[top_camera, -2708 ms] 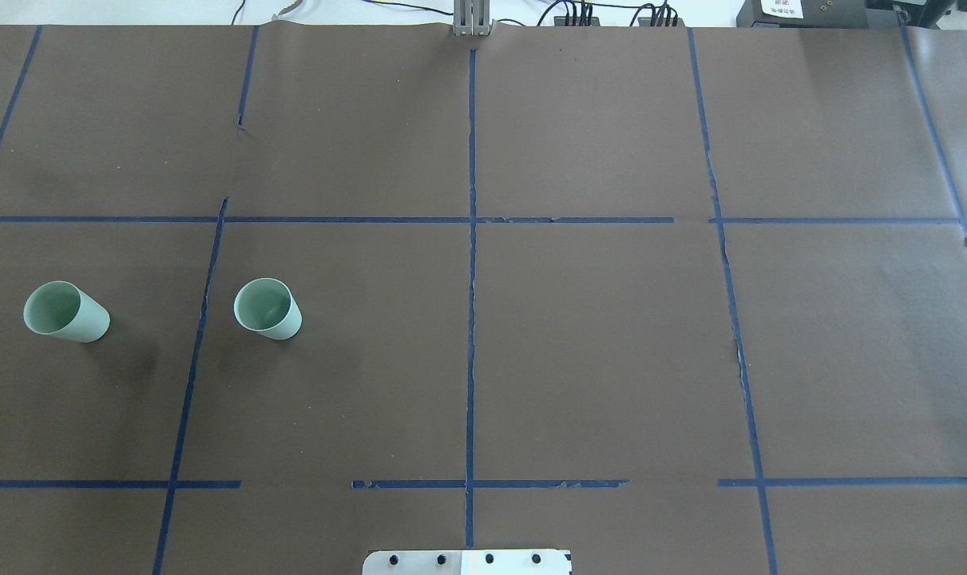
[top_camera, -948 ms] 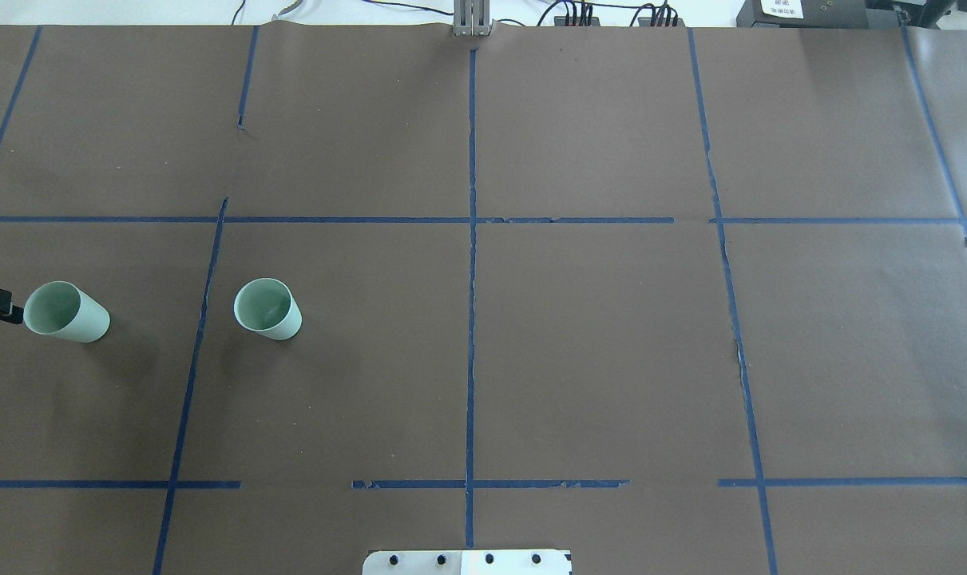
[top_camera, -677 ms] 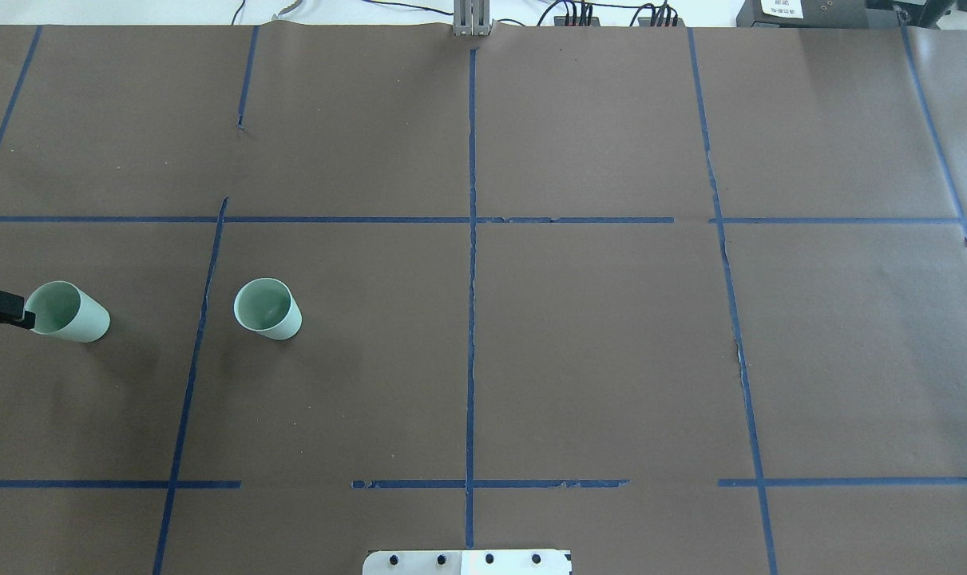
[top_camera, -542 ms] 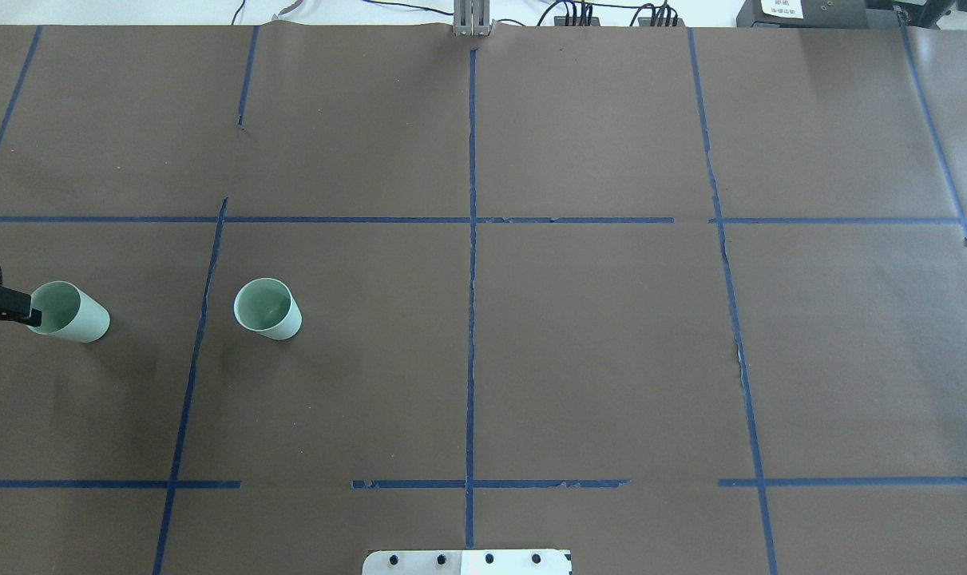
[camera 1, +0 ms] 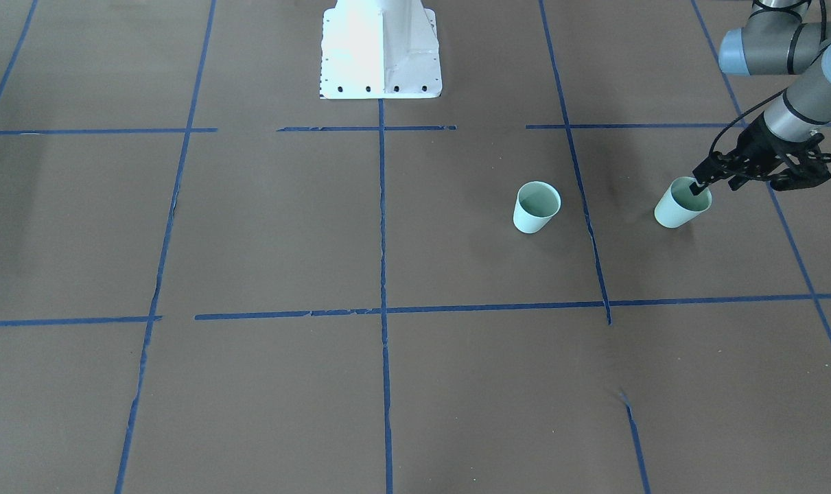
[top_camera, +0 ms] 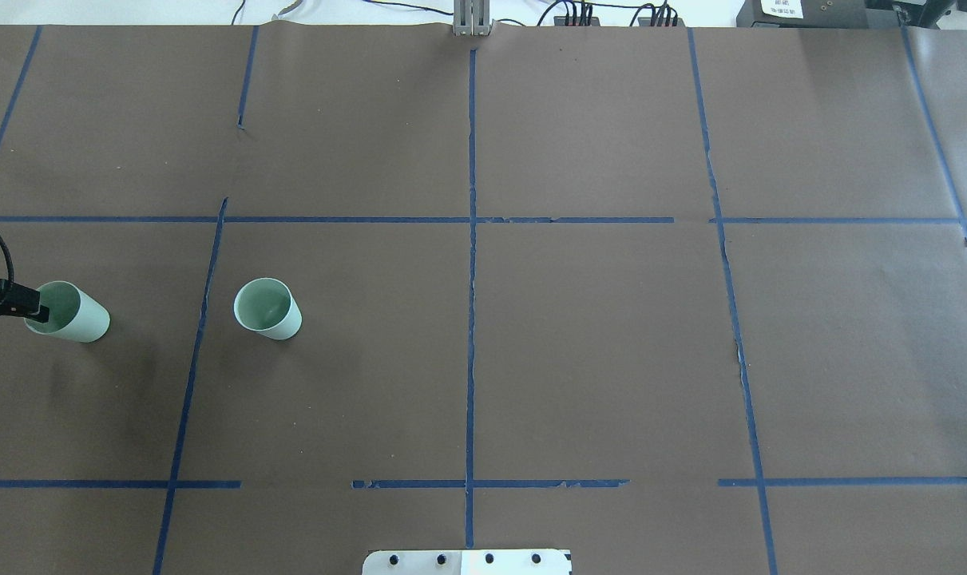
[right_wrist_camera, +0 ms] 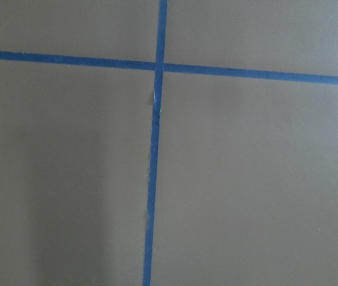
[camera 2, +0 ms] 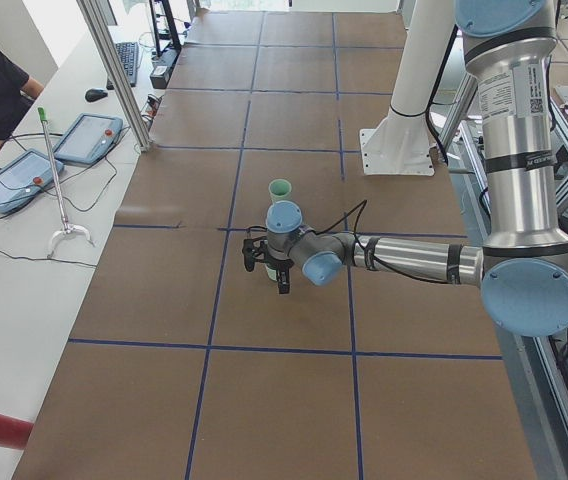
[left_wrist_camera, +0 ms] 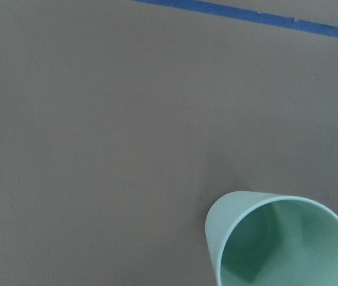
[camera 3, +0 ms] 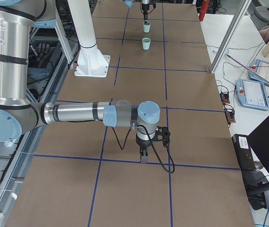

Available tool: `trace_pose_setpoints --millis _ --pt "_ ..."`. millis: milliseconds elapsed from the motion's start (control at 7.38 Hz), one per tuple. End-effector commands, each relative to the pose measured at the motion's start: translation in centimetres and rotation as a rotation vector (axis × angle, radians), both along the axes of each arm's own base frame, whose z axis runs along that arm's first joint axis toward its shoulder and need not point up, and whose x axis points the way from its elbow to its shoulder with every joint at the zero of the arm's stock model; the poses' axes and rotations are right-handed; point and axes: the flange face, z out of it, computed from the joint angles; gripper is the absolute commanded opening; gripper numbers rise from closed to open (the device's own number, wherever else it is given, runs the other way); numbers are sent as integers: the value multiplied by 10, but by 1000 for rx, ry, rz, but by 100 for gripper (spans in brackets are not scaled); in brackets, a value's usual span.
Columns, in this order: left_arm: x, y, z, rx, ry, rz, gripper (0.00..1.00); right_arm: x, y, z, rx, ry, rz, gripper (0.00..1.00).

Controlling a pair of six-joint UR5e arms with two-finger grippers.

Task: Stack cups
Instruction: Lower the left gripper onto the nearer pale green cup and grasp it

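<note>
Two pale mint-green cups stand upright and apart on the brown table. The inner cup stands alone. The outer cup is near the table's left end. My left gripper hangs over the outer cup and looks open. One black finger sits at its rim over the mouth. The left wrist view shows that cup's mouth from above. My right gripper points down over a tape line far from both cups. I cannot tell if it is open.
The white robot base plate sits at the table's near middle edge. Blue tape lines grid the brown cover. A side table with tablets and a seated person lie beyond the far edge.
My left gripper has come in from the table's left edge and moved right until its finger reaches the outer cup's rim. Neither cup has moved.
</note>
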Motion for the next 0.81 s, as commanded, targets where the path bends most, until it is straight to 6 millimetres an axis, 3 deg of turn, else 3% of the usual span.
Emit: trace_pose_setpoints --millis 0,135,406,677 --pt "3 -4 -5 5 8 -1 19 0 0 0 0 -1 0 100" --pt "4 -5 -7 6 14 -1 3 0 0 0 0 1 0 100" --pt "4 -6 -24 -16 40 -36 0 0 0 1 -1 -1 0 100" --pt "0 -3 -83 -37 120 -124 0 0 0 0 0 1 0 100"
